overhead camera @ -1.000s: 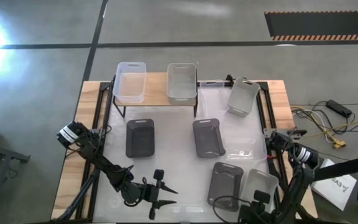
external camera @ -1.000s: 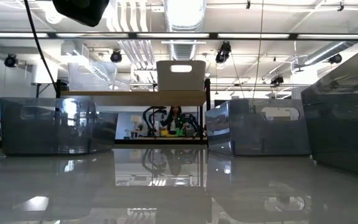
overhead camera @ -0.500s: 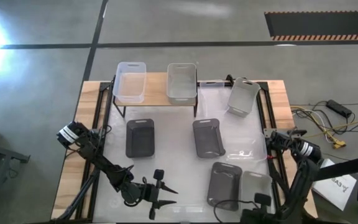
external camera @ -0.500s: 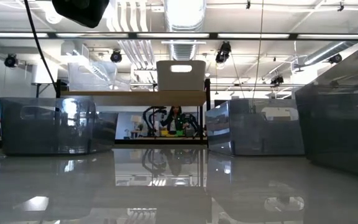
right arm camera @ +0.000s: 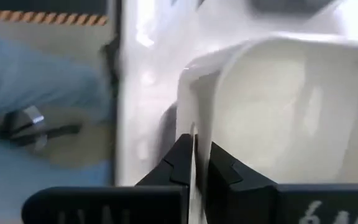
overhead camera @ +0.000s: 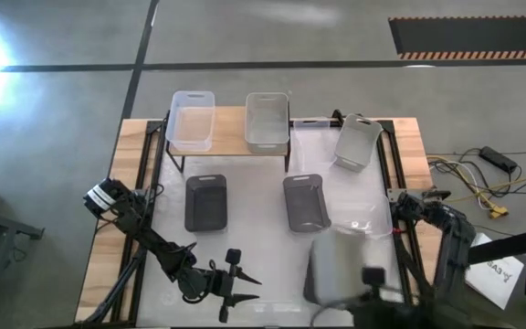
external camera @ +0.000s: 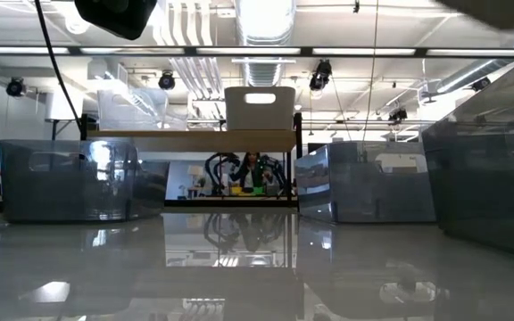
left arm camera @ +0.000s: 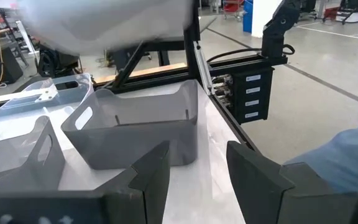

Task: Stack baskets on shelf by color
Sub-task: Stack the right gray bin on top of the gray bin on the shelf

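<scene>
On the wooden shelf (overhead camera: 231,132) at the far side stand a clear basket (overhead camera: 191,119) and a light grey basket (overhead camera: 267,119). Another light grey basket (overhead camera: 358,142) rests on the table right of the shelf. Two dark grey baskets (overhead camera: 205,201) (overhead camera: 306,201) sit mid-table, and one more (left arm camera: 135,130) at the near right. Above that one hangs a pale basket (overhead camera: 354,260), blurred, with my right gripper (overhead camera: 373,277) shut on it. My left gripper (overhead camera: 231,285) waits open near the table's near edge. My right gripper pinches the pale basket's end wall at its rim (right arm camera: 194,134), one finger inside the basket and one outside. The basket is lifted clear of the table, over the near-right dark grey basket.
Black metal rails (overhead camera: 393,174) run along the table's left and right sides. Cables (overhead camera: 482,178) lie on the floor to the right. A person's blue-clothed legs show beyond the table's near edge.
My right gripper has risen with the pale basket and carried it toward the table's left. The basket stood on the table beside the near-right dark grey basket and now hangs clear above it.
</scene>
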You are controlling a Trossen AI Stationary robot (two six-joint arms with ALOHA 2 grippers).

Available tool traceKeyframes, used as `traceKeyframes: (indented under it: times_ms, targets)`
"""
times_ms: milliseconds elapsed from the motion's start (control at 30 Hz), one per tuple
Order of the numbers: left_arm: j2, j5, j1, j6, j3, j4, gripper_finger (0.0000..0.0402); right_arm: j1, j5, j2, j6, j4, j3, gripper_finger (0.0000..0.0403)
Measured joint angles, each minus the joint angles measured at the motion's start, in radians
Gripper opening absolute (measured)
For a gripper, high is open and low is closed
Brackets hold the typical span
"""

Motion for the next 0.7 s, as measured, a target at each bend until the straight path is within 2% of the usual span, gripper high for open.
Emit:
traceKeyframes:
  times_ms: [133, 233, 367, 567, 700]
  targets:
    - [0.0, 0.0, 0.0, 0.0, 0.0, 0.001, 0.0143, -0.146, 0.065, 0.001, -0.293, 0.001, 0.079, 0.0009]
    - [0.0, -0.004, 0.0, 0.003, 0.0, 0.001, 0.0143, -0.285, 0.07, 0.0, -0.508, 0.0, 0.121, 0.0009]
    - [0.0, -0.073, 0.0, 0.01, 0.0, 0.003, 0.0143, -0.513, 0.072, -0.019, -0.786, 0.06, 0.115, 0.0009]
    - [-0.001, -0.12, 0.0, 0.01, 0.0, 0.003, 0.0143, -0.849, -0.046, -0.024, -1.172, 0.235, 0.12, 0.0008]
    - [-0.002, -0.138, 0.0, 0.009, 0.0, 0.004, 0.0143, -1.044, -0.12, -0.024, -1.314, 0.323, 0.12, 0.0008]
